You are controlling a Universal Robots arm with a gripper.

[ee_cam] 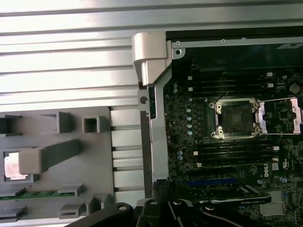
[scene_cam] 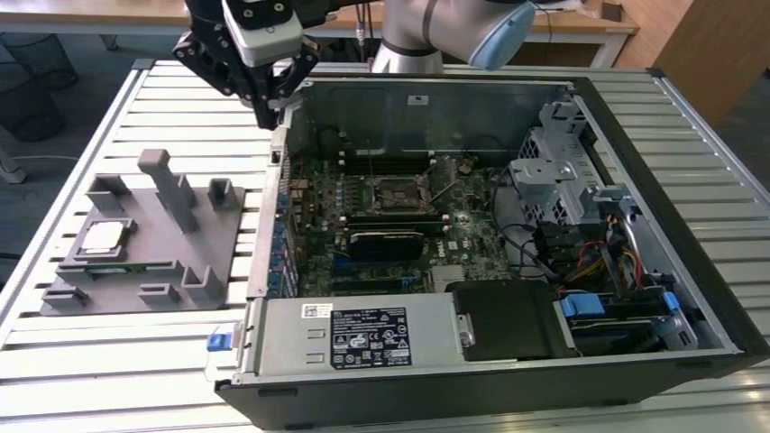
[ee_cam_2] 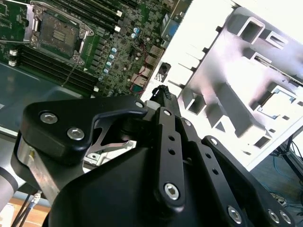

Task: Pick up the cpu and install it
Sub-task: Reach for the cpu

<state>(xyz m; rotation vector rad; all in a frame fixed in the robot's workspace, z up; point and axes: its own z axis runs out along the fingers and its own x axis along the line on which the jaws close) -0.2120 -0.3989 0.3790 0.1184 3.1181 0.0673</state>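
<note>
Hovering short of the pick: cpu untouched

Your gripper [scene_cam: 267, 114] hangs over the case [scene_cam: 481, 101] edge, jaws closed on nothing; the cpu [scene_cam: 103, 236] lies in the tray [scene_cam: 154, 245], well apart; the socket [scene_cam: 395, 191] stands open; by my judgement, picking calls for opened jaws squared over the chip.

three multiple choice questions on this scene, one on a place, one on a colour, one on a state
1. Where is the small square silver-grey cpu? A) in the metal cpu socket B) in the grey plastic tray beside the black computer case C) in the black gripper
2. What colour is the motherboard? A) green B) red C) white
3. What state is the socket in? A) closed over a chip B) under a heatsink C) open and empty
Answers: 1 B, it lies in a tray recess, apart from the gripper; 2 A, the board shows green; 3 C, plate folded back, no chip inside.
</note>
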